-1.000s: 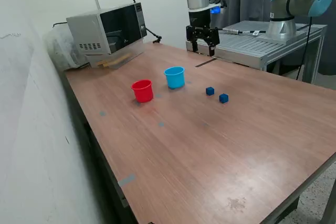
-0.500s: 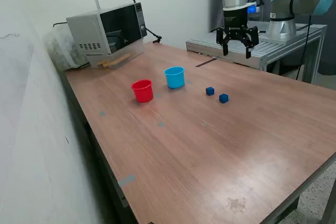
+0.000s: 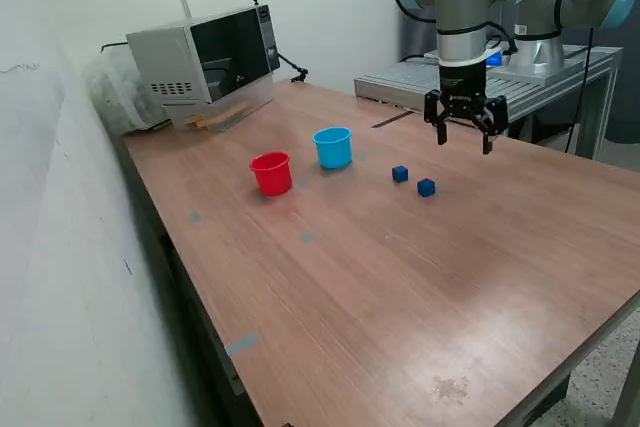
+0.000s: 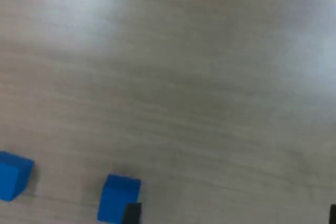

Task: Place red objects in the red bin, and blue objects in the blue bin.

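I see no red cubes on the tabletop; whether they sit in the red cup I cannot tell. Two blue cubes remain out at frame centre, right of the blue cup. My hand hangs spread and empty, upper right of them. In my judgement, both blue placements are outstanding.

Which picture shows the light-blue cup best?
The exterior view: the light-blue cup stands whole and upright on the table, beside the red cup. The wrist view misses it, showing only two blue cubes on wood.
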`<action>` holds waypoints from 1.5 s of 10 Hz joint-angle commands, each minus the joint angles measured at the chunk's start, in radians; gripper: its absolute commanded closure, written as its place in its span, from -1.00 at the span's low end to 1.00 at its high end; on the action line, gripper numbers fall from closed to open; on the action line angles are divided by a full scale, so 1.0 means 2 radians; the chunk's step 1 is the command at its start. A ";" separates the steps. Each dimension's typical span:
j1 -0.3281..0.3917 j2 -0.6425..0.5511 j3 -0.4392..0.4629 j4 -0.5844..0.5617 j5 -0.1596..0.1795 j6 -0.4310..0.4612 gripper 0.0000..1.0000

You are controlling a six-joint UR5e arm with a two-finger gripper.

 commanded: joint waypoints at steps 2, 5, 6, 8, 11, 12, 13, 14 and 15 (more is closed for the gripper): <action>-0.027 0.049 -0.043 -0.038 -0.006 0.091 -1.00; -0.039 0.057 -0.033 -0.040 -0.004 0.096 -1.00; -0.044 0.057 -0.017 -0.054 -0.005 0.096 -1.00; -0.045 0.057 -0.009 -0.057 -0.004 0.096 -1.00; -0.045 0.057 -0.006 -0.058 -0.004 0.096 -1.00; -0.045 0.058 -0.006 -0.058 -0.003 0.095 -1.00; -0.046 0.065 -0.006 -0.058 -0.002 0.095 -1.00; -0.047 0.070 -0.003 -0.060 -0.001 0.094 -1.00; -0.048 0.071 -0.002 -0.066 -0.002 0.093 -1.00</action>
